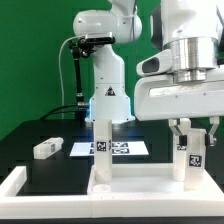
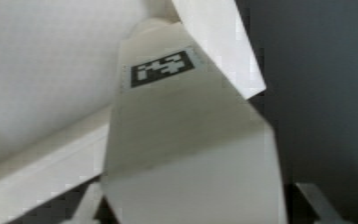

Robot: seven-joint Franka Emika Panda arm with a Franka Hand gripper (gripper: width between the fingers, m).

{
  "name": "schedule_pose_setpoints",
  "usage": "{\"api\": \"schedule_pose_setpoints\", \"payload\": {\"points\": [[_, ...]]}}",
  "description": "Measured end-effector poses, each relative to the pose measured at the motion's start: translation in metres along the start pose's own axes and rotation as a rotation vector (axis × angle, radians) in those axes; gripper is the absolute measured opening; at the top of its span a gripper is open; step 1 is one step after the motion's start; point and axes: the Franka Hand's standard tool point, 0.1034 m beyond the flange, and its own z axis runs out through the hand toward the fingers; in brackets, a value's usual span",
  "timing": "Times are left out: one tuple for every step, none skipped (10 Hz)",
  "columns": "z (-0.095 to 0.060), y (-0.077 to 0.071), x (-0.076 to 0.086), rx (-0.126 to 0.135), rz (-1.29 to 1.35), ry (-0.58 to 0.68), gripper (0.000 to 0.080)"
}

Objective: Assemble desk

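Tool (image 1: 193, 133) is straddling the upright desk leg (image 1: 183, 155) on the slab (image 1: 130, 185); can't tell if it's clamping. Leg is carrying a blurry black-and-white square tag (image 2: 160, 68).

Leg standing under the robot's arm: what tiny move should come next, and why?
Probably close the end effector firmly on the leg. Its fingers straddle the upright leg, which seems to stand at a corner of the slab, but the pictures do not show a firm grip. A sure hold should come before any turning or lifting.
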Motion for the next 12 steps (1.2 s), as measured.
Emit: {"api": "schedule_pose_setpoints", "payload": {"points": [[0.001, 0.003, 0.001, -0.004, 0.12, 0.002, 0.0313], [0.001, 0.007, 0.004, -0.01, 0.262, 0.008, 0.0313], [0.001, 0.012, 0.003, -0.009, 0.452, -0.002, 0.0313], [0.001, 0.018, 0.002, 0.017, 0.652, -0.04, 0.0313], [0.001, 0.022, 0.006, 0.05, 0.777, -0.07, 0.0313], [-0.001, 0.022, 0.013, 0.071, 0.865, -0.072, 0.0282], [-0.003, 0.021, 0.016, 0.074, 0.892, -0.071, 0.0266], [-0.003, 0.021, 0.015, 0.07, 0.976, -0.075, 0.0266], [-0.001, 0.021, 0.014, 0.066, 1.032, -0.078, 0.0266], [-0.001, 0.021, 0.015, 0.066, 1.013, -0.075, 0.0249], [-0.002, 0.021, 0.014, 0.063, 0.951, -0.071, 0.0249], [-0.006, 0.017, 0.015, 0.064, 0.777, -0.065, 0.0421]]}}
